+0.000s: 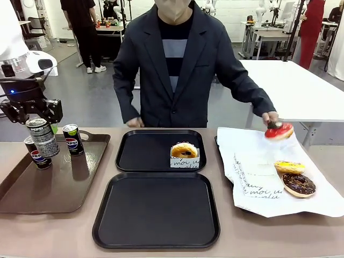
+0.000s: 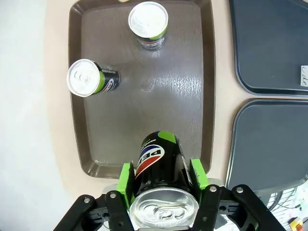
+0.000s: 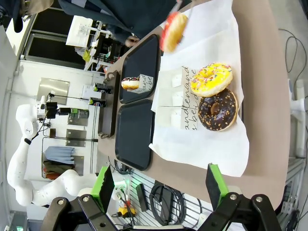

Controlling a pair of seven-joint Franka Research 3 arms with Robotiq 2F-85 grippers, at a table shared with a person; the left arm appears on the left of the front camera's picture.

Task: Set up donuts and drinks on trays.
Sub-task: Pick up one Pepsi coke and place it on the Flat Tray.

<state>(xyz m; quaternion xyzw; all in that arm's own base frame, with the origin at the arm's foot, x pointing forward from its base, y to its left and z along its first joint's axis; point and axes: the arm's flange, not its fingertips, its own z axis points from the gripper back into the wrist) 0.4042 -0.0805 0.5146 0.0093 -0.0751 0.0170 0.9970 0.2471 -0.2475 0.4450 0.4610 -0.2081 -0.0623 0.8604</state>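
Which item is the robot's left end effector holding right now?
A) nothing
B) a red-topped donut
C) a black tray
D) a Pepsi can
D: in the left wrist view, the left end effector is closed on the sides of a black Pepsi can.

Room behind the beige counter [image 1: 279, 236]. A large white table [image 1: 301, 91] stands just beyond the counter's far right corner. Left of the white table, bare grey floor [image 1: 86, 102] runs back toward a white wall [image 1: 231, 13]. Behind the white table, a smaller grey table [image 1: 263, 35] carries equipment. Lighting is even.
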